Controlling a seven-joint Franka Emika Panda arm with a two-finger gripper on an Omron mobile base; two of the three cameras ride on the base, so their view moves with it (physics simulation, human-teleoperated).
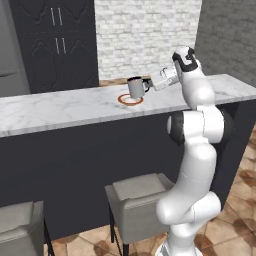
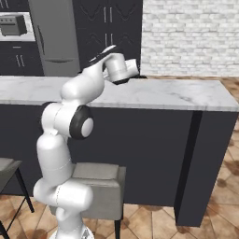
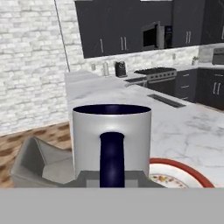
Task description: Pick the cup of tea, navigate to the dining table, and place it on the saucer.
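Observation:
The cup of tea [image 1: 135, 87] is a grey mug held by its dark handle [image 3: 112, 157] in my gripper [image 1: 146, 84], which is shut on it. The mug hangs upright just over the saucer [image 1: 131, 100], an orange-rimmed plate on the white marble dining table [image 1: 60, 107]. Whether the mug's base touches the plate I cannot tell. In the hand view the mug [image 3: 111, 129] stands close in front, and the saucer [image 3: 186, 175] shows below it to the right. The liquid inside is hidden by the rim. In the right base view my own arm [image 2: 88, 84] covers the mug.
Grey stools [image 1: 140, 195] [image 1: 20, 220] stand against the table's dark base, right in front of my base. Across the room a second marble counter with a black stove [image 3: 151, 74] runs under dark cabinets. A brick wall [image 1: 147, 35] lies beyond the table.

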